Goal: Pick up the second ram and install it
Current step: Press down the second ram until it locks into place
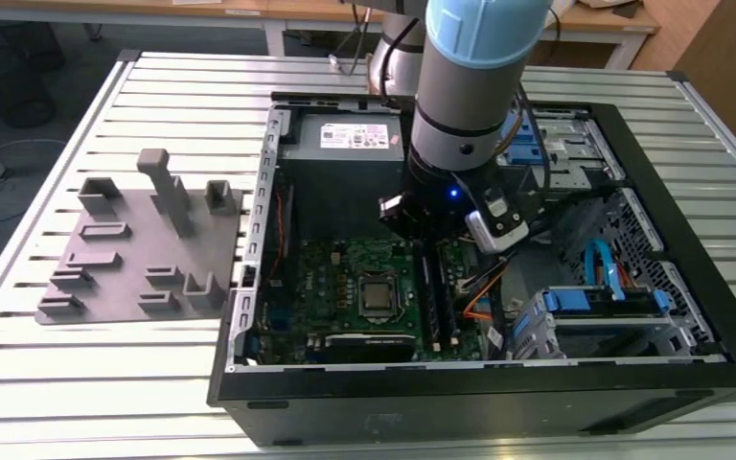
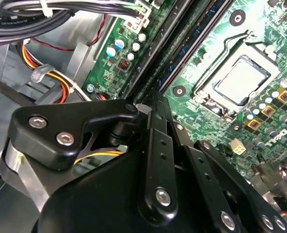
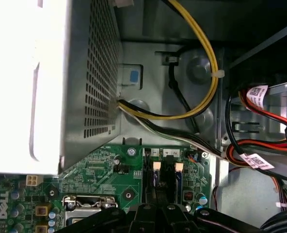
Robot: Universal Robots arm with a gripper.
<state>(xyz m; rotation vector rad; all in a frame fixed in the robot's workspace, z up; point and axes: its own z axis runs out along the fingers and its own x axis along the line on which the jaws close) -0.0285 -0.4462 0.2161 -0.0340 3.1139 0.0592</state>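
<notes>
Overhead exterior; wrist views near motherboard [image 2: 260,43]

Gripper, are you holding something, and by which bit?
Cannot be told. The gripper is down over the long black slots of the motherboard, hiding any hold.

Second ram [image 2: 182,51] edge-on in motherboard slot

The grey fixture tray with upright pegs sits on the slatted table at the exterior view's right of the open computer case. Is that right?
Not quite. In the exterior view the grey fixture tray lies on the slatted table at that view's left of the open computer case, not its right.
</notes>
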